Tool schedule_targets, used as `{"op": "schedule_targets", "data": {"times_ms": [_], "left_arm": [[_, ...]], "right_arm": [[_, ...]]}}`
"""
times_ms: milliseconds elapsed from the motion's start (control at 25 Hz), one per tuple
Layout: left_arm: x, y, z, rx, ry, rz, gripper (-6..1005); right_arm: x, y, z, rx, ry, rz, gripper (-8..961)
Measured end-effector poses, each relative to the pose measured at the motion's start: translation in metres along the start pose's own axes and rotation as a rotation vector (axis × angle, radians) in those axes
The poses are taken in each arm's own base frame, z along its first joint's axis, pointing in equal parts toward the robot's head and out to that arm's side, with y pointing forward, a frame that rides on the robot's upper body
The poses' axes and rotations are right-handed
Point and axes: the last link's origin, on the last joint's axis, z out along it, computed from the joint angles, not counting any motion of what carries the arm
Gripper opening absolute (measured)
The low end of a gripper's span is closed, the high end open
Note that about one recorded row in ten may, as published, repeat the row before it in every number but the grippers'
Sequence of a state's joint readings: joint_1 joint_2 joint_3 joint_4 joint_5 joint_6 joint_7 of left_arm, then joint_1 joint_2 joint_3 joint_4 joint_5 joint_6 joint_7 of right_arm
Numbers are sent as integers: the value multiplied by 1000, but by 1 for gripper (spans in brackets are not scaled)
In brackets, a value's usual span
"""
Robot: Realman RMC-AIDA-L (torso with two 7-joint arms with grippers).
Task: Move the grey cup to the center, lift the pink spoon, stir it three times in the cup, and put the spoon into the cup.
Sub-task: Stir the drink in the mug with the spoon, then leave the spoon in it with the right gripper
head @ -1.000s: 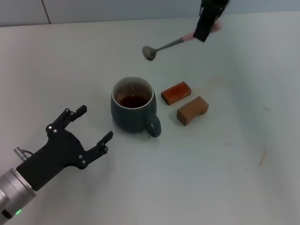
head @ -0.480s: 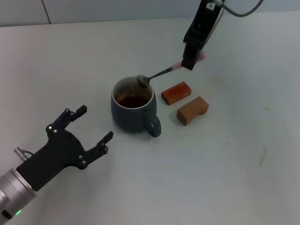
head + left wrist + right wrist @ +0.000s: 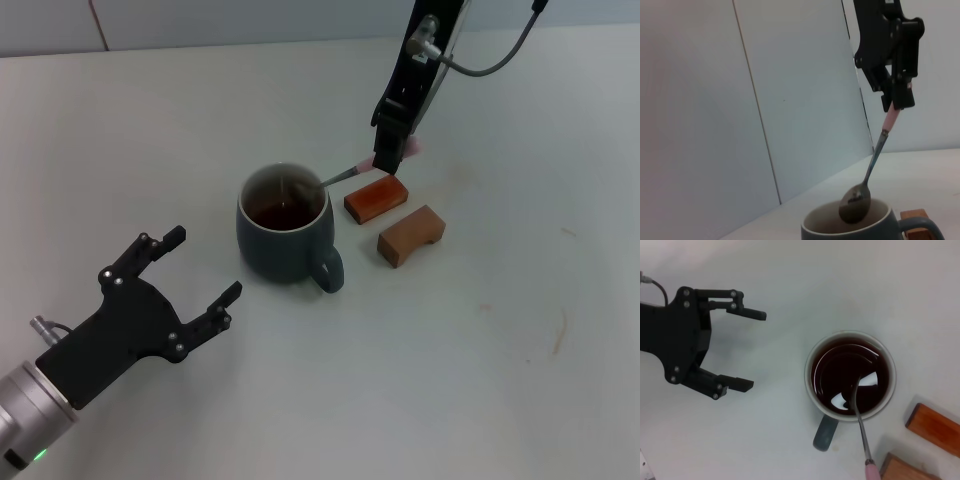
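Pink spoon (image 3: 345,175) dipped into the grey cup (image 3: 287,238) at mid-bench.
My right tool (image 3: 388,160) is clamped on the spoon's pink handle, its bowl above the dark liquid; my left tool (image 3: 190,270) rests near the cup, fingers spread apart; two wooden blocks (image 3: 376,197) lie beside the cup on the bench (image 3: 480,380).

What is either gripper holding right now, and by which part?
The right gripper holds the pink spoon by its pink handle end, bowl at the grey cup. The left gripper is open, holding nothing.
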State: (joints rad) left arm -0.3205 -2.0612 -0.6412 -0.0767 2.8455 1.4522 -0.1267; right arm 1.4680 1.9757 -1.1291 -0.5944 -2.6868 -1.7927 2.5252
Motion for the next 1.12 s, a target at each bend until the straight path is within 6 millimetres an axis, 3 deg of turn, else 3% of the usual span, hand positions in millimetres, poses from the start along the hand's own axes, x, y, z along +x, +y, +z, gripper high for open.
{"op": "schedule_targets", "data": {"times_ms": [800, 1120], "left_arm": [[-1, 1, -1, 2, -3, 2, 849], [-1, 2, 0, -3, -6, 1, 849]], "right_arm": [[-21, 16, 29, 28, -4, -85, 120], [-18, 6, 27, 72, 6, -65, 121]]}}
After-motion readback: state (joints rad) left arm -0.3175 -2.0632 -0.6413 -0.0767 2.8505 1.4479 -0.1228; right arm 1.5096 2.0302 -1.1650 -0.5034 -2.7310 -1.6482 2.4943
